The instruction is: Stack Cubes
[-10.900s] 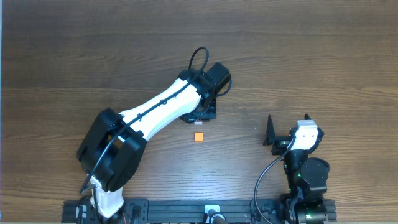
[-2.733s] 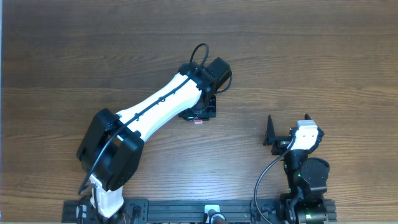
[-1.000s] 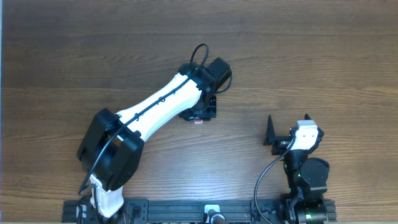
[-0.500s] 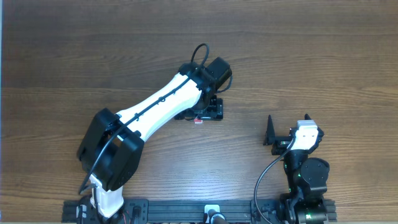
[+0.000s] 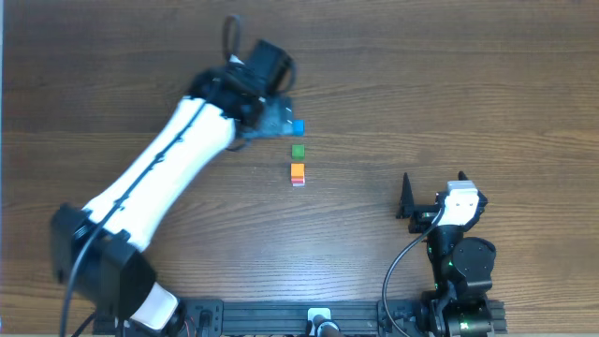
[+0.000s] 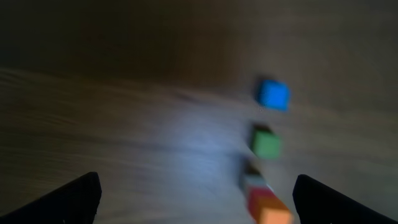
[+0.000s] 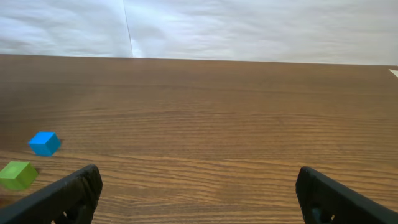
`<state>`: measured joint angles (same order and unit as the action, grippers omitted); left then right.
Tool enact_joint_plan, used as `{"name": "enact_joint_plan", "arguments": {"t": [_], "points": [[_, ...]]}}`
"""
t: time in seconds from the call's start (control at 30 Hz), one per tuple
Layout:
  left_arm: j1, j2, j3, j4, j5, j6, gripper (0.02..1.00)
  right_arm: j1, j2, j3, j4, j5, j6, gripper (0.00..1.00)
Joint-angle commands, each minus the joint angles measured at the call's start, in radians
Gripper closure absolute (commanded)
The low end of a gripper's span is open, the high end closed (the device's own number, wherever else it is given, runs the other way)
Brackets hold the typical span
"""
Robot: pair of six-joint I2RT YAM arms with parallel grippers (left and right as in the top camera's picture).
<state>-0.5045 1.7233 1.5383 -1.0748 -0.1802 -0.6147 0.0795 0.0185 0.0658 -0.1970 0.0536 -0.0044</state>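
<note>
We find the cubes in one row on the counter [image 5: 468,75], apart from each other: a blue cube [image 5: 298,127], a green cube [image 5: 298,151], then a short stack [image 5: 298,176] with an orange cube [image 5: 298,170] on top.

My left arm [image 5: 178,159] stretches out long and slantwise from its base, my left gripper [image 6: 196,190] spread wide. My right arm [image 5: 457,245] sits folded close by its base, my right gripper [image 7: 198,183] likewise wide apart.

White-shelled left arm [image 5: 178,154], black joints, looped black cables
</note>
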Motion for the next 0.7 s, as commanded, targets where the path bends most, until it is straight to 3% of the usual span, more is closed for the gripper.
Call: {"name": "enact_joint_plan", "arguments": {"t": [0.03, 0.33, 0.7], "points": [[0.136, -0.092, 0.013, 0.005, -0.148, 0.097, 0.018, 0.006, -0.005, -0.006, -0.002, -0.008, -0.004, 0.007], [0.352, -0.244, 0.004, 0.099, -0.146, 0.207, 0.018, 0.006, -0.005, -0.006, -0.002, -0.008, -0.004, 0.009], [0.418, -0.696, -0.510, 0.573, -0.154, 0.272, 0.020, 0.006, -0.005, -0.006, -0.002, -0.008, -0.004, 0.009]]}}
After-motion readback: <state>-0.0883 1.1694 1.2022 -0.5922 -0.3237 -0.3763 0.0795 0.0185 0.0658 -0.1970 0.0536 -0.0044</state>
